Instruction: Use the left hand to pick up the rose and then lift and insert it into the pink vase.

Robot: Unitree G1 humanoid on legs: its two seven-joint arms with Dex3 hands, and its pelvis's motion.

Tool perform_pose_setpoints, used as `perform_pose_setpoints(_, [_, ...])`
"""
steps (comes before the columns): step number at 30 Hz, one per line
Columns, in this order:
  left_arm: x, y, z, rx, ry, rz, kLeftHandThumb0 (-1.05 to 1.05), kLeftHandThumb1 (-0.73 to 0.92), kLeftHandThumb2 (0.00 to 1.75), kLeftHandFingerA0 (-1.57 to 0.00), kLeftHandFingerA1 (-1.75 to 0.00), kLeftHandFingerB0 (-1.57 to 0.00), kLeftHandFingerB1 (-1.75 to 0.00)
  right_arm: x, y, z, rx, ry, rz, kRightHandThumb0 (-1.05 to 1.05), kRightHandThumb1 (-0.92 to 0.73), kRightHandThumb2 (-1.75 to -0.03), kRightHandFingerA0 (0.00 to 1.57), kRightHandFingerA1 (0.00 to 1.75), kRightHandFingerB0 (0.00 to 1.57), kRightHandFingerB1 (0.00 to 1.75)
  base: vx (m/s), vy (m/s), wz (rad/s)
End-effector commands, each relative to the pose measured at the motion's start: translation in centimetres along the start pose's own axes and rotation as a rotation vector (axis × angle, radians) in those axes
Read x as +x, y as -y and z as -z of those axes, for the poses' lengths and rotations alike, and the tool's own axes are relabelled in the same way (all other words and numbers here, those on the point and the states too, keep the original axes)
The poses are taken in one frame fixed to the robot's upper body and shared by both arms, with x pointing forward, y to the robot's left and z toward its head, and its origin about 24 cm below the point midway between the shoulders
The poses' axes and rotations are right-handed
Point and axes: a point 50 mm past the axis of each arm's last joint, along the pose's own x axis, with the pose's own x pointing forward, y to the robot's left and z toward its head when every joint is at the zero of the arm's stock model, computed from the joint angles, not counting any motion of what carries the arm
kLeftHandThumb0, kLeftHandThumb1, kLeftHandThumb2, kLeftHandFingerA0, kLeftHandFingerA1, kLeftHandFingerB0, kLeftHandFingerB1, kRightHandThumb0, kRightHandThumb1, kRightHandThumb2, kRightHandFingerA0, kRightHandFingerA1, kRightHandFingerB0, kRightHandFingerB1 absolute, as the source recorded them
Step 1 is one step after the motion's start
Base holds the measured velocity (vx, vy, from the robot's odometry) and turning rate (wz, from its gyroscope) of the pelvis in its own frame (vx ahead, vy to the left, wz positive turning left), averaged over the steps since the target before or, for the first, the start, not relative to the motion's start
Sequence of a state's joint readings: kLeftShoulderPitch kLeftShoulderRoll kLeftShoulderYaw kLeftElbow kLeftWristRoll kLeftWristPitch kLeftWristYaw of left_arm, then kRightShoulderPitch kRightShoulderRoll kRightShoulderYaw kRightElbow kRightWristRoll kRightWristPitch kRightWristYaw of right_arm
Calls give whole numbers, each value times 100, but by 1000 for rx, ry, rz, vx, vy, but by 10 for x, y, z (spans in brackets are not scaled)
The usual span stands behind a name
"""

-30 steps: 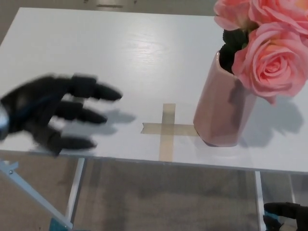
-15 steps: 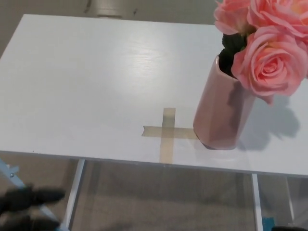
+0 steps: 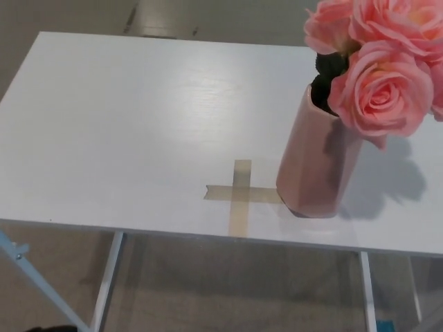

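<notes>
While roses (image 3: 385,90) (cropped at the frame's upper right) fill your pink vase (image 3: 317,160), neither hand shows, so finger state is unknowable.

A white table (image 3: 124,131) fills most of the view, its top faintly grained, with a soft glare patch near the middle. A cross of tan tape (image 3: 239,195) lies flat on it near the near edge, right of centre. Below the near edge, white legs (image 3: 107,283) run down to a grey-brown floor (image 3: 235,290). At the near left a light blue bar (image 3: 31,277) slants across the floor.
</notes>
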State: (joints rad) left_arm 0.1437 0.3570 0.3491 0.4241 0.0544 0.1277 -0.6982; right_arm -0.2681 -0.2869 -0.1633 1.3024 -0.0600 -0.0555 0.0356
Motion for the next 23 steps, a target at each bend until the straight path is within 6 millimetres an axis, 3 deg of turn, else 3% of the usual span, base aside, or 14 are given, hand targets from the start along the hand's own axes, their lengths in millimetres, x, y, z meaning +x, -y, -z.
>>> perform_pose_setpoints(1, [44, -12, 3, 100, -122, -409, -46, 56, 57, -28, -33, -31, -32, 0, -7, 4, 62, 2, 7, -32, -67, -60, 63, 49, 54, 44, 0, 0, 0])
perform_pose_setpoints(3, [41, -3, 22, 73, -126, -419, -46, 56, 57, -29, -34, -32, -33, -2, -4, 13, 71, -8, 9, -32, -67, -59, 64, 49, 54, 44, 0, 0, 0])
perform_pose_setpoints(5, [44, 0, 20, 107, -114, -406, -47, 56, 57, -30, -34, -33, -33, -1, 1, 5, 82, 10, 17, -32, -67, -59, 64, 49, 54, 43, 0, 0, 0])
perform_pose_setpoints(7, [48, -10, 5, 166, -112, -384, -49, 57, 58, -31, -34, -33, -32, 2, 1, -13, 89, 40, 20, -32, -67, -59, 64, 49, 54, 43, 0, 0, 0])
perform_pose_setpoints(13, [34, -26, 21, 123, -167, -452, -51, 57, 58, -35, -34, -35, -33, 0, -1, -1, 93, 17, 11, -32, -67, -59, 62, 48, 52, 43, 0, 0, 0])
perform_pose_setpoints(23, [41, -27, 12, 110, -132, -487, -47, 57, 58, -38, -35, -36, -33, 1, 2, -9, 106, 30, 17, -31, -67, -60, 61, 48, 53, 43, 0, 0, 0])
